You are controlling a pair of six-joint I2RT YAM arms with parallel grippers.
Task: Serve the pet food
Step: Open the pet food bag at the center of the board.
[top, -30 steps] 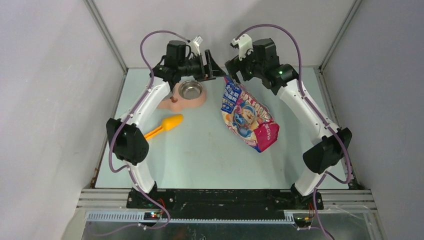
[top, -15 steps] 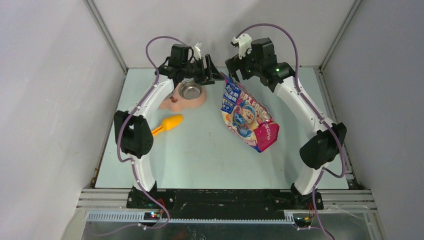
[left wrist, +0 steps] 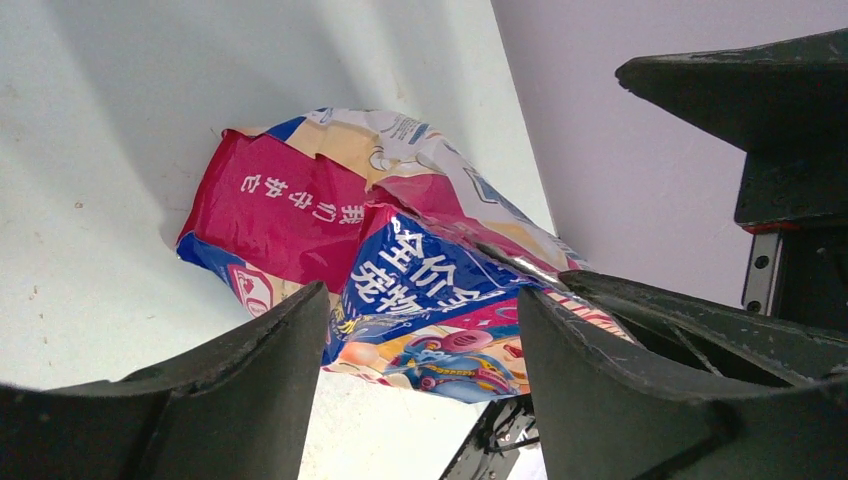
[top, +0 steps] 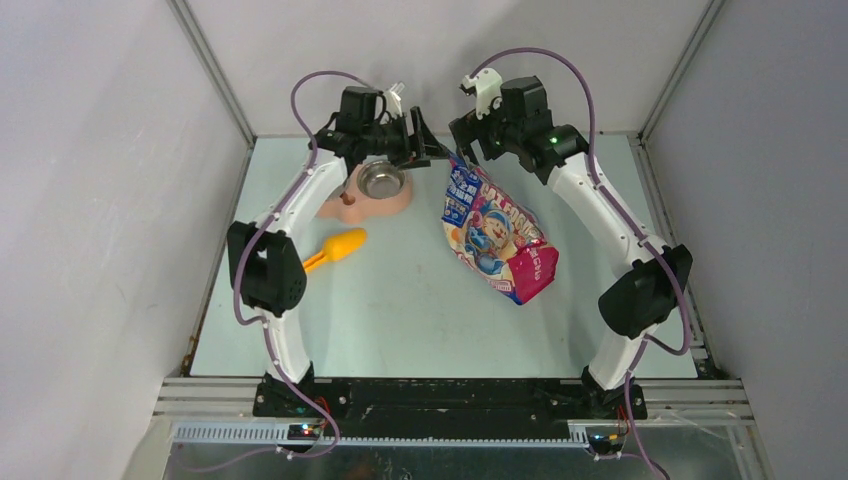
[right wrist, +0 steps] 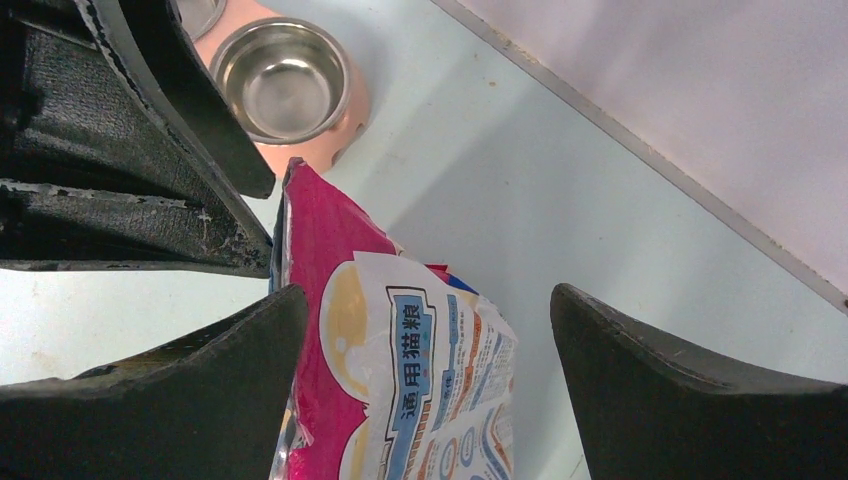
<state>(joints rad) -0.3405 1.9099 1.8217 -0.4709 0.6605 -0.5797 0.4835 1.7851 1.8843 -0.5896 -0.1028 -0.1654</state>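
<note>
Pale green table [top: 400, 300], three things on it: pink double-bowl feeder [top: 375, 195] far back on the left, orange scoop [top: 335, 247] near it, and the cat food bag [top: 495, 235] lying right of centre.

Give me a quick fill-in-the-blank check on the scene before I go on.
The scoop on the table is coloured ___. In the feeder, the steel bowl nearest the pet food bag is ___. The left gripper and the right gripper both have their jaws ___.
Missing words: orange; empty; open.
</note>
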